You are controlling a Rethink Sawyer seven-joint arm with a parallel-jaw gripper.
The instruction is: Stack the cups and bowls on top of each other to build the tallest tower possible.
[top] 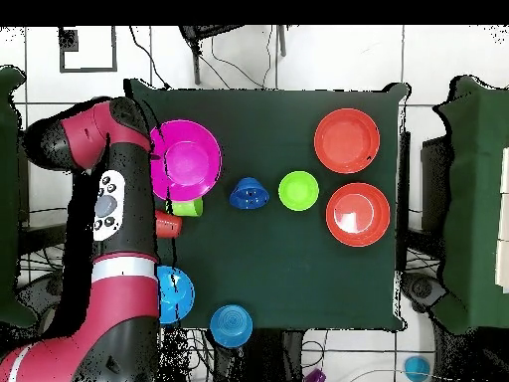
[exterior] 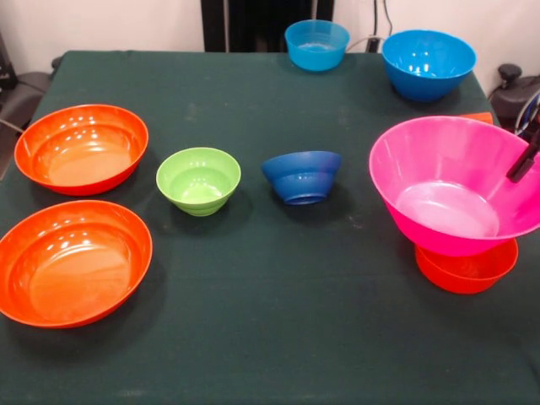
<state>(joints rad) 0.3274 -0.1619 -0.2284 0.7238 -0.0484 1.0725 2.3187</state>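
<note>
Our pink bowl (exterior: 447,190) sits tilted on a smaller orange bowl (exterior: 467,270) near the counter (exterior: 278,321) edge. We cannot tell the gripper's state; any nudge from it could tip the bowl off.

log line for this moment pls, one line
stage: stacking | tower: pink bowl tilted on small orange bowl | gripper: at pink bowl's rim, state unclear | loose: lime green bowl, dark blue bowl

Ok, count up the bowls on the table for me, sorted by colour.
Orange bowls: 3
Sky blue bowls: 2
Dark blue bowl: 1
Lime green bowl: 1
Pink bowl: 1
Total: 8
</note>
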